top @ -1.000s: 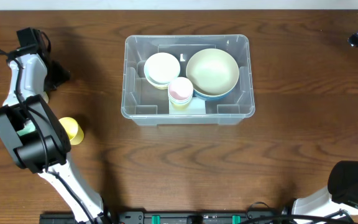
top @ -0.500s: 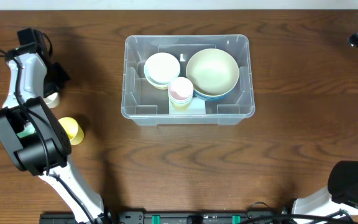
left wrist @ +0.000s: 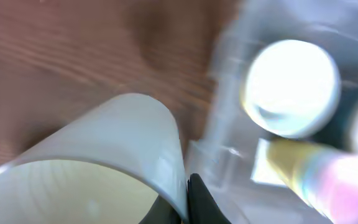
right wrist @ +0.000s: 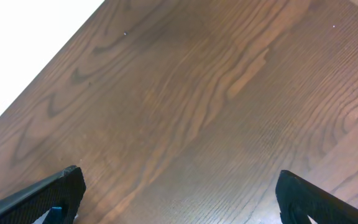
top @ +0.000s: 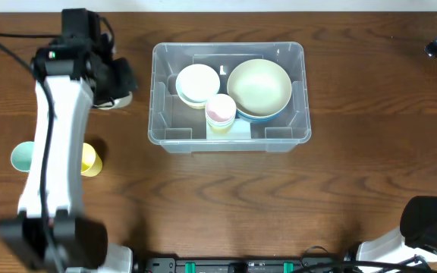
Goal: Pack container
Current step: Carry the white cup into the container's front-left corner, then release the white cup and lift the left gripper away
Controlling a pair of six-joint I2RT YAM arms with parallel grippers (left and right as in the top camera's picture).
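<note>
**If the grip on the rim gave way, the cup would miss the bin**

Because the left claw (left wrist: 182,208) was clamped only on the thin rim of a pale cup (left wrist: 129,137), one finger inside and one outside, the hold looked to me not very secure. A quick swing could twist the cup or let it slip down to the table (top: 203,205).

A second risk was the near wall of the container (top: 155,98). The cup was just beside that wall, on the outside, and if it travelled too low it could strike the rim and push the bin.

Inside, a white bowl (top: 198,82), a large cream bowl (top: 259,85) and a pink cup (top: 220,108) took much of the floor, so a careless drop could land on them and tip.

The clear container stood in the middle of the table, close to this claw on its inner side. The right claw (right wrist: 179,199) stood wide apart over bare wood, well apart from the container.
</note>
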